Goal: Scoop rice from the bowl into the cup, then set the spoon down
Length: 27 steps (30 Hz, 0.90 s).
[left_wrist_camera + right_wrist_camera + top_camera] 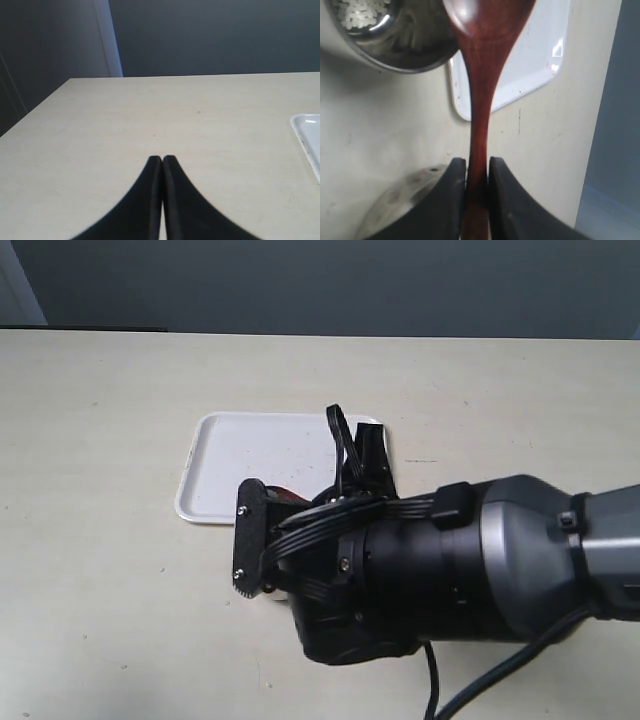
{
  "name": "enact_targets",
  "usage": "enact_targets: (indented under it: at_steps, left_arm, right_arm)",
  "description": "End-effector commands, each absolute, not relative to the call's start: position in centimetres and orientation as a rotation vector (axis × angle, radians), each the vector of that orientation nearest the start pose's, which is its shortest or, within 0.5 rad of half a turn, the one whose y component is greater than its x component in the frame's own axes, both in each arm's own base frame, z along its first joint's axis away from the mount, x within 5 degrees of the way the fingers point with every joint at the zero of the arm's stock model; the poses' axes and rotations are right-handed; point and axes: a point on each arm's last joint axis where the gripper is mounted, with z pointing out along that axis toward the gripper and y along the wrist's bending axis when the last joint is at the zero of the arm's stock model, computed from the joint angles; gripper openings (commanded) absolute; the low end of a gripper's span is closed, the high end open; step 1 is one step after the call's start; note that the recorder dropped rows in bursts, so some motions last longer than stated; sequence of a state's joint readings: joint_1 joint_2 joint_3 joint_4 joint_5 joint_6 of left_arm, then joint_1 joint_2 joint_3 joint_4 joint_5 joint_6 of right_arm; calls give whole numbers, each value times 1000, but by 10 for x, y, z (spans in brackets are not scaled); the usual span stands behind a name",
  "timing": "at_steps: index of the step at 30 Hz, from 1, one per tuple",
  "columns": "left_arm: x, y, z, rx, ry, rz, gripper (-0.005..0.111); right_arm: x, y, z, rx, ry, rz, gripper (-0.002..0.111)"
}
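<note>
Right gripper (pixel 477 162): jaws narrow, clamped on the long handle of the spoon (pixel 480 100), which runs straight out from between the two black fingers.
Spoon: reddish-brown and glossy, its oval head held above the table (pixel 380 130), overlapping the rim of a steel vessel (pixel 410 45) and the near edge of the white tray (pixel 540 50).
Rice (pixel 360 12): white grains lie inside that steel vessel, which stands just beside the tray.
Second steel vessel (pixel 400 200): a blurred, rounded, shiny shape close to the right gripper's fingers, partly hidden behind one of them; which of the two is the bowl and which the cup I cannot tell.
Right arm (pixel 450 560): fills the foreground of the exterior view, reaching in from the right and covering the tray's near right corner; both vessels are hidden behind it.
Left gripper (pixel 161 159): jaws pressed together with nothing between them, poised over bare tabletop, with one edge of the tray showing off to the side.
</note>
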<state>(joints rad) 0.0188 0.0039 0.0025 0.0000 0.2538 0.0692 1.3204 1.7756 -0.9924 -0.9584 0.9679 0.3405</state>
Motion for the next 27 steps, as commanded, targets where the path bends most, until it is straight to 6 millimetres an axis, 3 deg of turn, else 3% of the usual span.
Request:
enact_targets:
  at_steps: [1, 27]
  left_arm:
    - [55, 1, 191, 40, 1723, 62, 0]
    - [55, 1, 191, 40, 1723, 62, 0]
  right_arm:
    - [136, 288, 183, -1803, 1753, -760, -1]
    - [126, 283, 187, -1669, 1777, -744, -1]
